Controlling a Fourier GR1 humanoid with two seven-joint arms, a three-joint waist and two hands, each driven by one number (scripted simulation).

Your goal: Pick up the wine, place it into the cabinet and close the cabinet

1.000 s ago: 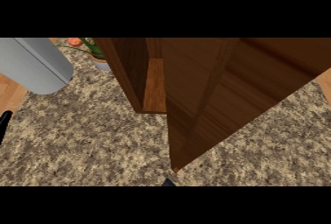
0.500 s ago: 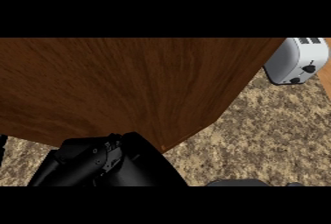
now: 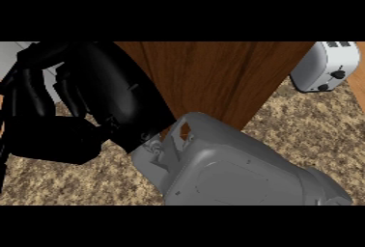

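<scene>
A black hand (image 3: 107,106) with its grey forearm (image 3: 235,169) filled the left and middle of the head view, fingers (image 3: 32,96) curled; probably the right hand, but whether it held something I cannot tell. Behind it stood the brown wooden cabinet door (image 3: 221,77). A white toaster (image 3: 327,65) sat on the speckled counter (image 3: 306,130) at right. The wine was hidden

Kitchen: toaster (image 3: 327,66), granite counter (image 3: 299,130)
</scene>
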